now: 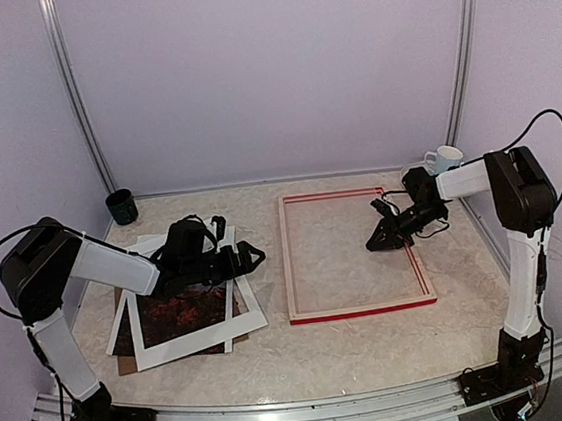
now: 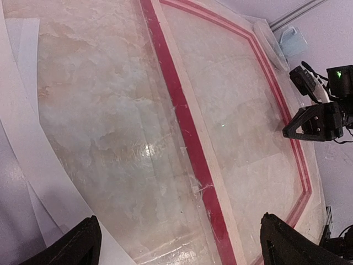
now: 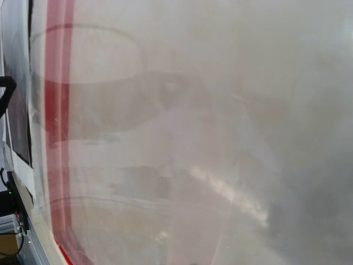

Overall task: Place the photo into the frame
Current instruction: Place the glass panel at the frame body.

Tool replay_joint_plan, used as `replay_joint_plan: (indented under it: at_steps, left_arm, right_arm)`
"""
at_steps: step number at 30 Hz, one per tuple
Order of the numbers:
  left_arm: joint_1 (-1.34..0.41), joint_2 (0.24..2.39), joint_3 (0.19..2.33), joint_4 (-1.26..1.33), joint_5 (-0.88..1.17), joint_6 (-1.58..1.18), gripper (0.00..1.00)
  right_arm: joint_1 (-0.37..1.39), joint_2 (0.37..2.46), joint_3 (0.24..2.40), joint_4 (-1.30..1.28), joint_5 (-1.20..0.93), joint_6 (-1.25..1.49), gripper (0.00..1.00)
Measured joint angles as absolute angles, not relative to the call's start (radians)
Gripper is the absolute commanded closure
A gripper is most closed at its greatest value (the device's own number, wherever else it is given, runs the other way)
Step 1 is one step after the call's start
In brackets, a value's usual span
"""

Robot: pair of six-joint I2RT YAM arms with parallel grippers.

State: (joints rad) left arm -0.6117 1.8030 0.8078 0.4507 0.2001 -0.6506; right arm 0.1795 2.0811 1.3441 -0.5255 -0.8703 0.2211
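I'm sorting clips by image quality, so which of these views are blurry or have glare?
Top external view: sharp, evenly lit, only soft shadows. Left wrist view: mostly sharp, a small glare spot just left of the red edge of the frame. Right wrist view: hazy and blurred throughout, with a bright glare streak.

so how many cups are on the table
2. A dark green cup stands in the back left corner; a white ceramic mug stands in the back right corner. Others may be hidden from view.
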Motion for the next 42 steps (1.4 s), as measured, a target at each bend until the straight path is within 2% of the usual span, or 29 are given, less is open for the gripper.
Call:
replay_joint_plan:
  at_steps: [15, 42]
  left_arm:
    - [-0.594, 1.809, 0.785, 0.487, 0.236, -0.678, 0.01]
    - [-0.588, 1.814, 0.778, 0.509, 0.256, -0.692, 0.01]
  right_arm:
    - [0.177, 2.081, 1.428, -0.691, -0.784, 0.15, 0.86]
    - [0.149, 2.081, 1.428, -0.719, -0.735, 0.124, 0.85]
